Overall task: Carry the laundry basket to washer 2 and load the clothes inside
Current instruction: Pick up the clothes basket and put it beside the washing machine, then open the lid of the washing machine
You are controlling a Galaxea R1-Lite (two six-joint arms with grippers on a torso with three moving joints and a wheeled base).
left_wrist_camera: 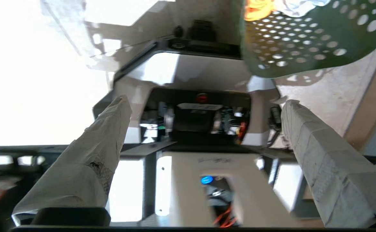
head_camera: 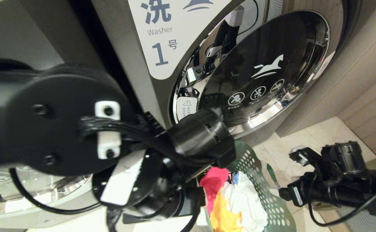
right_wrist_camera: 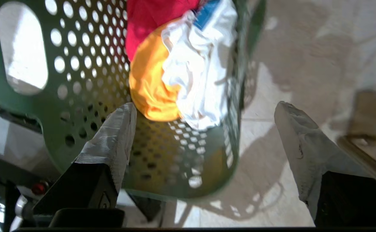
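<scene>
The dark-green laundry basket (head_camera: 262,180) stands on the tiled floor below a washer door. In it lie the clothes: a red-pink piece (head_camera: 213,182), a yellow-orange one (head_camera: 223,212) and a white one (head_camera: 244,196). My right gripper (right_wrist_camera: 204,106) hangs open just above the basket (right_wrist_camera: 88,96) and holds nothing; its arm comes in from the right in the head view. My left gripper (left_wrist_camera: 205,103) is open and empty over my own base, with the basket (left_wrist_camera: 303,42) off to one side. The left arm fills the left of the head view. No washer marked 2 is in view.
The grey washer labelled 1 (head_camera: 165,38) has its chrome-rimmed door (head_camera: 265,71) shut. Another washer door (head_camera: 30,190) shows low on the left, its number hidden. A wood-panelled wall (head_camera: 368,80) closes the right side. My base (left_wrist_camera: 200,180) lies under the left gripper.
</scene>
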